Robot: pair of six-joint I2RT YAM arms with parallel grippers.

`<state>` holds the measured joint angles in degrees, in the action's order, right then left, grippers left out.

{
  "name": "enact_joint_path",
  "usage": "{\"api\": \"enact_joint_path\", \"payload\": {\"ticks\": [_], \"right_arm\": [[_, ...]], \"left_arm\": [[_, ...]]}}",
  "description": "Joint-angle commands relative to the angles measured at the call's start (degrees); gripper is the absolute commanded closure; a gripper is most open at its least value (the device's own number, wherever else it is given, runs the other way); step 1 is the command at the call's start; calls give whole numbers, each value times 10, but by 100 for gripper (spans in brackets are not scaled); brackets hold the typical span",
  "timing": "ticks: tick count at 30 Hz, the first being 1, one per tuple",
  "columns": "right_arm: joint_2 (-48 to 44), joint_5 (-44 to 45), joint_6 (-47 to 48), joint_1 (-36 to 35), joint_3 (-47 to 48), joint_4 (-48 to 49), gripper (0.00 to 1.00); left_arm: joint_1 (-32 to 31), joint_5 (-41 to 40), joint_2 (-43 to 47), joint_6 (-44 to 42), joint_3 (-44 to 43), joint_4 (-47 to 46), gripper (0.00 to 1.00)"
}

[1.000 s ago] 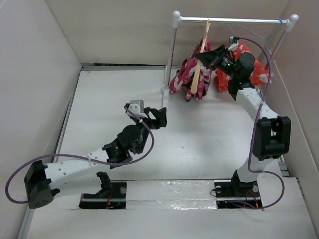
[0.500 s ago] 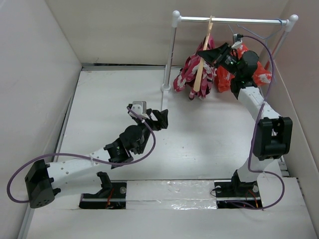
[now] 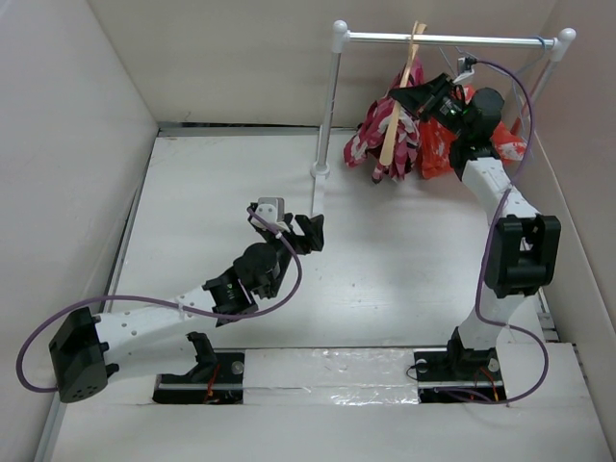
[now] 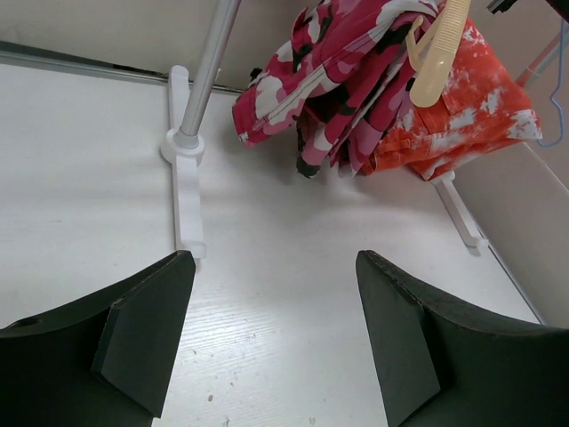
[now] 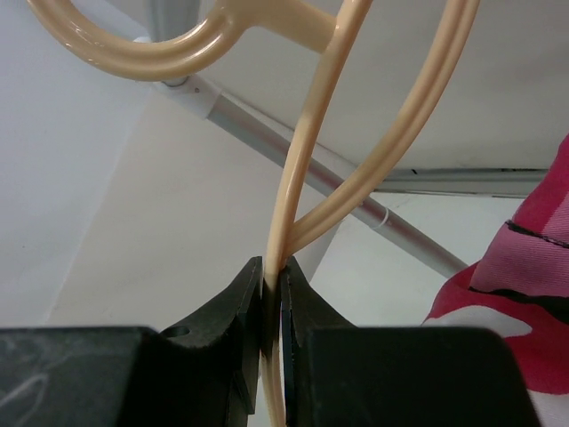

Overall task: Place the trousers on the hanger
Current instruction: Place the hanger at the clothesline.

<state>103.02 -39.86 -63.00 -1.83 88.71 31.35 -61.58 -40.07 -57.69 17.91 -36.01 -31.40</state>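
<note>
Under rail (image 3: 452, 39), R tool (image 5: 273, 277) pinches hanger (image 4: 437, 64), trousers (image 4: 338, 62) just beside.

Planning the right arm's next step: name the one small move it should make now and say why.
Probably open the right gripper to let go of the hanger at the rail. The right gripper is shut on the hanger, the trousers already drape over it, and its top end is up at the rail.

Rail: white tubular clothes rail (image 3: 443, 39) stood on the far right part of the white table (image 3: 385, 269).
Hanger: tan curved plastic hanger (image 3: 393, 130) sat in the right gripper (image 3: 409, 96), beside the rail's bar.
Trousers: pink camouflage fabric trousers (image 3: 369, 140) hung on the hanger, left of the red-orange blotched garment (image 3: 438, 152).
Left gripper (image 3: 313, 231): mid-table, before the rail.
</note>
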Motion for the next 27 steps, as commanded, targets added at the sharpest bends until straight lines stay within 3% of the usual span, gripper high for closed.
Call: {"api": "enact_joint_path", "payload": {"ticks": [1, 5, 6, 7, 8, 10, 12, 13, 22, 27], "right_arm": [[-16, 0, 17, 2, 28, 126, 100], [-23, -1, 32, 2, -11, 131, 99], [-26, 0, 35, 2, -22, 138, 91], [-34, 0, 35, 2, -33, 156, 83], [-38, -1, 35, 2, -53, 172, 67], [-44, -7, 38, 2, -67, 180, 56], [-59, -4, 50, 2, -89, 181, 34], [-65, -2, 59, 2, -97, 173, 1], [-206, 46, 221, 2, -189, 56, 0], [-332, 122, 316, -5, -313, -7, 0]], "left_arm": [[3, 9, 0, 5, 2, -17, 29], [8, 4, -3, 5, 3, -19, 29], [8, 5, -3, 5, 4, -19, 29], [8, 8, -4, 5, 7, -20, 29], [8, 9, -5, 5, 9, -23, 29], [8, 9, -12, 4, 7, -26, 29], [8, 9, -18, 5, 5, -24, 29], [8, 14, -22, 7, 3, -24, 29], [8, 25, -34, 10, -1, -21, 29], [14, 32, -49, 16, -1, -25, 29]]}}
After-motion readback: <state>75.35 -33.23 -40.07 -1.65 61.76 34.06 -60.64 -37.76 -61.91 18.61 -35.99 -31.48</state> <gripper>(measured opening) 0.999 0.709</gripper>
